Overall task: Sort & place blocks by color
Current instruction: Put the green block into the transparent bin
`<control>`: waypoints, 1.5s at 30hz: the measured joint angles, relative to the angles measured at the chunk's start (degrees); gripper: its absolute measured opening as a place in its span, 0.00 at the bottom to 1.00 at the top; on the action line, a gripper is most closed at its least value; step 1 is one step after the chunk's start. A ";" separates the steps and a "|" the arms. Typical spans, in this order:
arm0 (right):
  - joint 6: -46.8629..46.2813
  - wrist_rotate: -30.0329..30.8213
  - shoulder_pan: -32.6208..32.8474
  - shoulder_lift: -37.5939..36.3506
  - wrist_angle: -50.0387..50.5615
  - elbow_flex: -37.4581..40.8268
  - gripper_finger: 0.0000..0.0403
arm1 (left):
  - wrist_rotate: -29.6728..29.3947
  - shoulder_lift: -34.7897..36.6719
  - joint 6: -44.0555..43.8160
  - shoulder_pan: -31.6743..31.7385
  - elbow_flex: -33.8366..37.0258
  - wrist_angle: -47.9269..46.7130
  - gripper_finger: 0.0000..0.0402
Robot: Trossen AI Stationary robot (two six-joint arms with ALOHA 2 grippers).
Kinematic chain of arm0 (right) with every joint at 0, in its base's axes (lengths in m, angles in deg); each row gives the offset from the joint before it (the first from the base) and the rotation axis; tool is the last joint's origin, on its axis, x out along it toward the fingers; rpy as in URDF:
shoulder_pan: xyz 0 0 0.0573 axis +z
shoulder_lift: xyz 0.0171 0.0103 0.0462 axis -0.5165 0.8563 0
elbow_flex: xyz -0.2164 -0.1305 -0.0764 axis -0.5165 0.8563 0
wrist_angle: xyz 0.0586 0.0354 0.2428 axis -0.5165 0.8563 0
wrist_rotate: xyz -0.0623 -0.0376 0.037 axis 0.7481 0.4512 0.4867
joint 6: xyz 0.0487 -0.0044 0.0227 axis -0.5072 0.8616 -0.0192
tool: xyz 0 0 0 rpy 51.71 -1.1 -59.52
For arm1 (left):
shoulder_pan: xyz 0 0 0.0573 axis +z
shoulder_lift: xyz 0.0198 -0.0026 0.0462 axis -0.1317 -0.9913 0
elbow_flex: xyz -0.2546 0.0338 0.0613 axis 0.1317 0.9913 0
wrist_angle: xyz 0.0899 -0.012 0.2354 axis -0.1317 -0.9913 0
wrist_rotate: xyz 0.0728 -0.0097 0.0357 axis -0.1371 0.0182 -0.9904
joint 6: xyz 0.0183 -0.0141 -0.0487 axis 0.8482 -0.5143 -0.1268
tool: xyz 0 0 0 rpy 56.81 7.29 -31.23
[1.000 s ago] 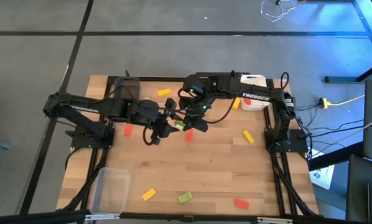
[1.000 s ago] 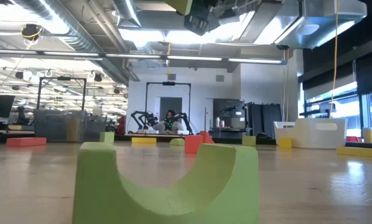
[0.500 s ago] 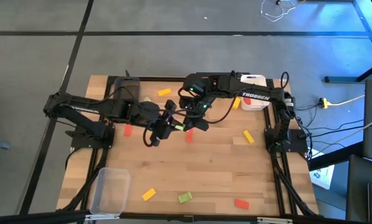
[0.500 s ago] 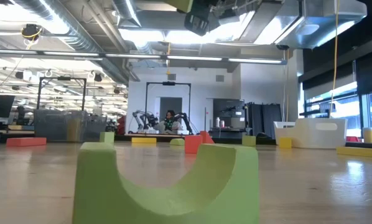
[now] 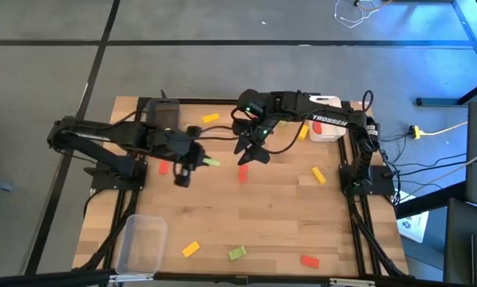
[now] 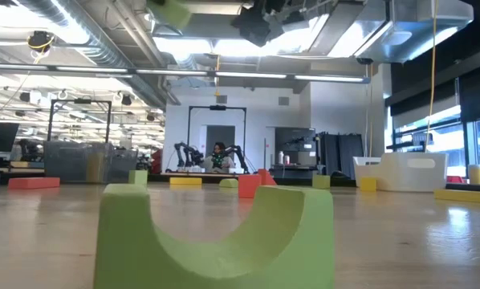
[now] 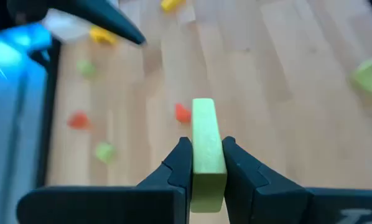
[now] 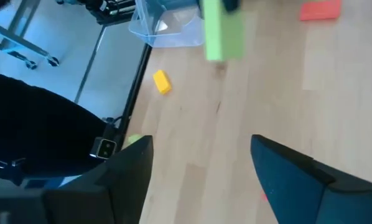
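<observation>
L gripper (image 7: 206,163), above the table's mid-left, pinches a light green bar (image 7: 206,149) between its two dark fingers (image 7: 178,163); the bar stands on edge in the grip and pokes out past the tips. In the high view the same L gripper (image 5: 197,159) hangs over the wooden table (image 5: 278,223) w/ the light green bar (image 5: 211,162) pointing toward the R arm.

R gripper (image 5: 250,151) sits just beside it, nearer the table's far edge, fingers spread wide & holding nothing; in its wrist view the two dark fingers (image 8: 130,168) stand well apart over bare wood, w/ the green bar (image 8: 222,30) apart from them farther off.

Other blocks lie scattered: a red block (image 5: 242,175) just below the R gripper, another red one (image 5: 164,167) near the L arm, a yellow block (image 5: 210,118) near the far edge, a yellow bar (image 5: 318,174) at mid-right. Along the near edge: a yellow piece (image 5: 191,249), a green arch block (image 5: 237,253) & a red piece (image 5: 309,260).

A clear tray (image 5: 141,243) rests at the near-left corner; a white tray (image 5: 325,127) at the far right, by the R arm's base. Low view: the green arch block (image 6: 214,233) fills the foreground.
</observation>
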 joint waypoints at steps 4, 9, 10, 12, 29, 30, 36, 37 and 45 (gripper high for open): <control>3.17 3.34 -0.28 -1.08 1.08 0.00 0.67 | 3.52 2.60 -12.25 -1.38 0.01 -6.31 0.11; 6.12 9.72 -0.37 -3.91 1.69 0.02 0.68 | 6.94 4.65 -27.52 -4.45 -0.04 -11.51 0.11; 6.37 10.79 -0.37 -4.45 1.67 0.02 0.68 | 7.28 4.85 -29.95 -5.24 -0.04 -12.89 0.11; 7.46 12.06 -0.37 -5.72 2.10 0.02 0.68 | 7.55 4.92 -34.74 -7.23 -0.01 -15.92 0.11; 10.48 12.94 -0.17 -11.25 3.00 -0.02 0.68 | 12.96 0.41 -78.56 -28.72 0.02 -26.17 0.11; 10.52 12.94 -0.17 -11.25 3.00 -0.02 0.68 | 13.88 -0.28 -80.57 -30.04 0.02 -26.05 0.11; 10.70 12.94 -0.17 -11.21 3.45 -0.02 0.68 | 21.76 -5.94 -93.01 -37.45 0.02 -23.80 0.11; 10.82 12.94 -0.17 -11.21 3.48 -0.02 0.68 | 22.16 -7.04 -94.48 -38.58 0.01 -22.51 0.11; 11.90 12.90 -0.17 -11.20 3.48 -0.02 0.68 | 22.08 -16.24 -103.41 -45.54 0.01 -17.71 0.11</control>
